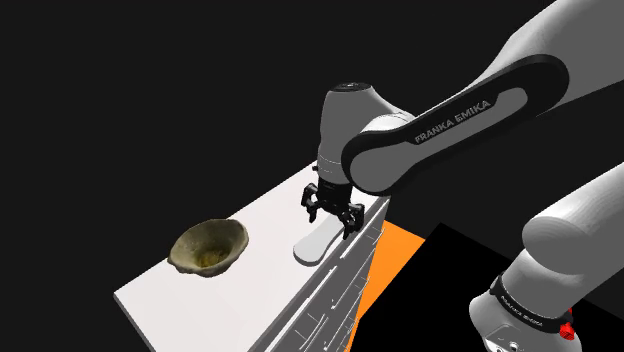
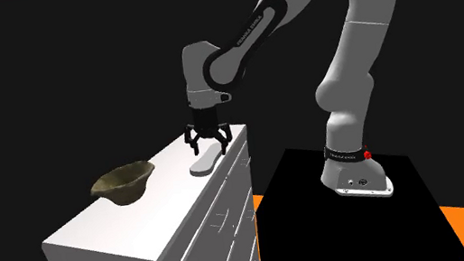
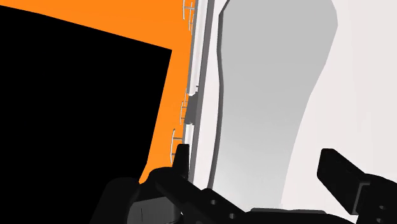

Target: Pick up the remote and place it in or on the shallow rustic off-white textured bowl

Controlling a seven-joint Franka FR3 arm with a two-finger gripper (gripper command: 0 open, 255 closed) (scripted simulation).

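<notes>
The remote (image 1: 318,242) is a smooth, plain pale grey slab, long and narrow with rounded ends and a slight waist, lying flat on the white top of a cabinet (image 1: 180,300) close to its front edge. The gripper (image 1: 333,212) hangs straight down over the remote's far end with its claw wide. In the wrist view the two black fingers (image 3: 182,153) stand apart on either side of the remote (image 3: 273,95), with a strip of bare surface between each finger and it, so it is not clasped. That view also shows the cabinet's front edge running beside the remote, small metal handles (image 3: 184,111) below it, and the orange floor (image 3: 127,25) beyond. The bowl (image 1: 208,247) sits well apart from the remote, farther along the same top. It is shallow, with a rough, lumpy, uneven rim, and is drawn in olive-brown with a paler yellowish inside. The second exterior view shows the bowl (image 2: 123,183) from the side, low and flaring. It also shows the cabinet's drawer fronts (image 2: 227,217), the arm's (image 2: 347,47) base on a black stand (image 2: 350,220), the remote (image 2: 204,162) and the gripper (image 2: 208,142). A black area surrounds everything.
</notes>
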